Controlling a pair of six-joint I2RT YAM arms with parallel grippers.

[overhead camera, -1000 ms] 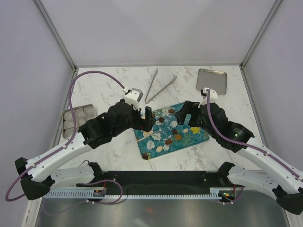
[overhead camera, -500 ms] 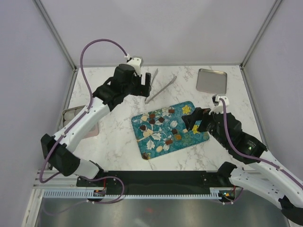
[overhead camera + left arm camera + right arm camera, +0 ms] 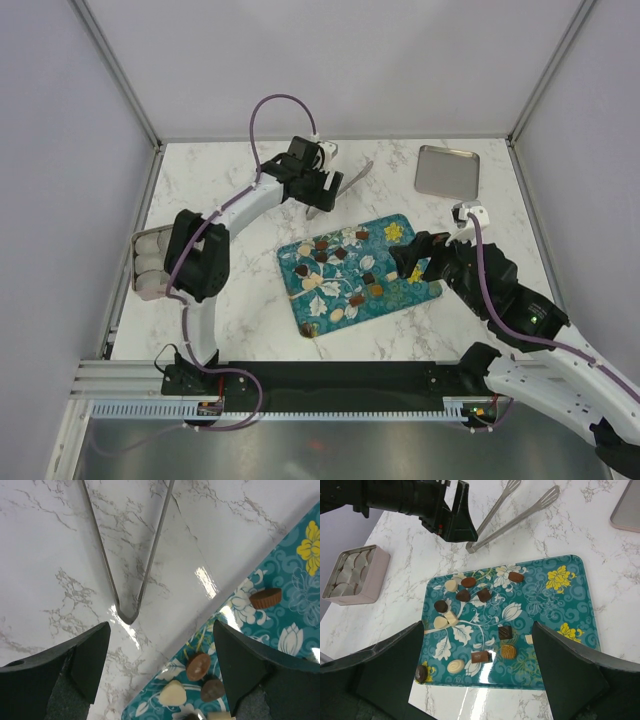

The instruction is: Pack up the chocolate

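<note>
One view at a time, starting from the top: find the left gripper (image 3: pixel 323 195) out at the far side of the table, poised over the tongs (image 3: pixel 355 175), just beyond the tray (image 3: pixel 296 305). Note the chocolate (image 3: pixel 320 250) lying loose on that tray, with none to be made out in the tin (image 3: pixel 150 265) at the left edge, well apart. Note too the right gripper (image 3: pixel 415 258) hovering over the tray's right end. Take the step in hand, by the look of it, as picking up the tongs. Next, the left wrist: read the jaws as spread wide and empty, and place the tongs' (image 3: pixel 153 555) joined end on the marble between the fingers (image 3: pixel 85 655), nearer one than the other. Probably best to centre first, then move a little up the legs from the joined end, where both fit between the fingers. Come straight down to the marble and close slowly across both legs; expect thin, slick metal on a glossy top to skate or twist. Stay clear of the tray's edge and the chocolate (image 3: pixel 199 665) just inside it, close by on one side. Last, the right wrist: see jaws wide apart with nothing between them, above the whole tray and its dark, caramel and cream chocolate (image 3: pixel 470 582). Leave this arm parked there, out of the left one's way.
</note>
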